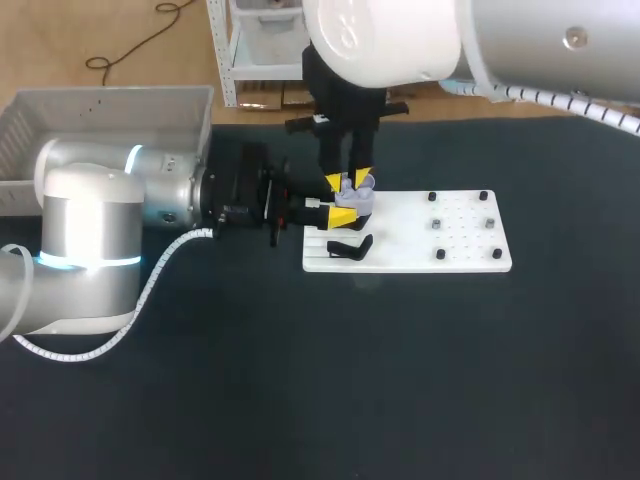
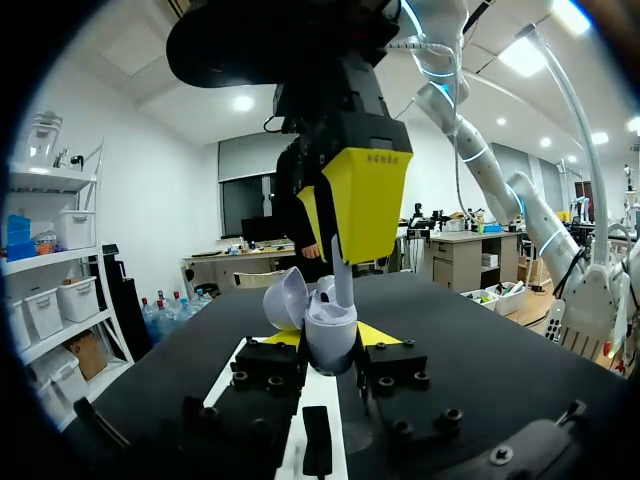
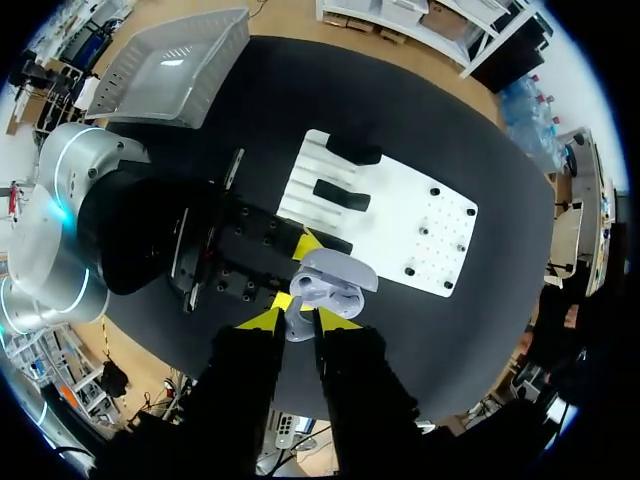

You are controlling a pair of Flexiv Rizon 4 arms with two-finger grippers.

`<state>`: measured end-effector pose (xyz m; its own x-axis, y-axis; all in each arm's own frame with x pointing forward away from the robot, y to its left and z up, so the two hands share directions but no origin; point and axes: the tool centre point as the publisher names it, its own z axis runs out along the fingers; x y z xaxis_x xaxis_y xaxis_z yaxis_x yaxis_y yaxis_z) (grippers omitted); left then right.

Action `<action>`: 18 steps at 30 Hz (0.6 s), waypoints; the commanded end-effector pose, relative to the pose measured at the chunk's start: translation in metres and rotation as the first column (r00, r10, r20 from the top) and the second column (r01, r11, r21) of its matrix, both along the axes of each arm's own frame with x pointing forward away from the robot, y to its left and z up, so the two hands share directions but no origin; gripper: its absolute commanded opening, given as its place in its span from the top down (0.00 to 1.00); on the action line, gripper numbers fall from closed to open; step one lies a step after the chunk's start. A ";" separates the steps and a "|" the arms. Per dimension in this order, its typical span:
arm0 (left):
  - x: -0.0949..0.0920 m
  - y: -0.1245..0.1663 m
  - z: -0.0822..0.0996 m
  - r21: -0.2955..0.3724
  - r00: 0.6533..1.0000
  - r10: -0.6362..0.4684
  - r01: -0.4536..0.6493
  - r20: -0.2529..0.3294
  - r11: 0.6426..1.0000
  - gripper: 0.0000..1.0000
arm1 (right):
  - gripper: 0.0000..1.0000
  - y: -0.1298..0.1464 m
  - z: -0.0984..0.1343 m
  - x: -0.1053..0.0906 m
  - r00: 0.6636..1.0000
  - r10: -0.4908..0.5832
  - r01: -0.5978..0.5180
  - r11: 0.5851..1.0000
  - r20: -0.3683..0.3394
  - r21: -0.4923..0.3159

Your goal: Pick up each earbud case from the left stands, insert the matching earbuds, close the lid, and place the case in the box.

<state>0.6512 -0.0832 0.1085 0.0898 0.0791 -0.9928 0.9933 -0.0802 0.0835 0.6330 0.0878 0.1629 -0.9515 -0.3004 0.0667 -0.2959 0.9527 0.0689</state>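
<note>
The open lavender earbud case [image 1: 355, 197] is clamped in the level left claw [image 2: 334, 342] over the white board's [image 1: 400, 252] edge. A pale earbud [image 3: 298, 326], indistinct in the head view, is seen pinched in the downward-pointing right claw [image 1: 348, 180] above the case.

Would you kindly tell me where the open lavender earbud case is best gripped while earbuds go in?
Grip the earbud case by its lower shell, level from the side, as the left gripper does. Its lid stands hinged open and the shell faces up, so the top is free for the right gripper.
</note>
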 end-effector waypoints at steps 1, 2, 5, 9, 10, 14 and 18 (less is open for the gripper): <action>-0.001 0.000 0.000 0.000 1.000 0.004 -0.004 0.002 1.000 1.00 | 1.00 -0.003 -0.001 -0.005 1.000 -0.004 0.004 1.000 0.021 0.007; -0.001 0.000 0.000 0.000 1.000 0.004 -0.004 0.002 1.000 1.00 | 1.00 -0.003 -0.001 -0.004 1.000 -0.005 0.005 1.000 0.021 0.008; -0.001 0.000 0.000 0.000 1.000 0.004 -0.004 0.002 1.000 1.00 | 1.00 -0.003 -0.003 -0.003 1.000 -0.006 0.005 1.000 0.019 0.010; -0.001 0.000 0.000 0.000 1.000 0.004 -0.004 0.002 1.000 1.00 | 1.00 -0.003 -0.004 -0.002 1.000 -0.004 0.004 1.000 0.016 0.010; -0.001 0.000 0.000 0.000 1.000 0.004 -0.004 0.002 1.000 1.00 | 1.00 -0.003 -0.004 -0.002 1.000 -0.004 0.004 1.000 0.016 0.010; -0.001 0.000 0.000 0.000 1.000 0.004 -0.004 0.002 1.000 1.00 | 1.00 -0.003 -0.004 0.000 1.000 -0.006 0.005 1.000 0.016 0.013; -0.001 0.000 0.000 0.000 1.000 0.004 -0.004 0.002 1.000 1.00 | 1.00 -0.004 -0.005 0.002 1.000 -0.008 0.008 1.000 0.016 0.021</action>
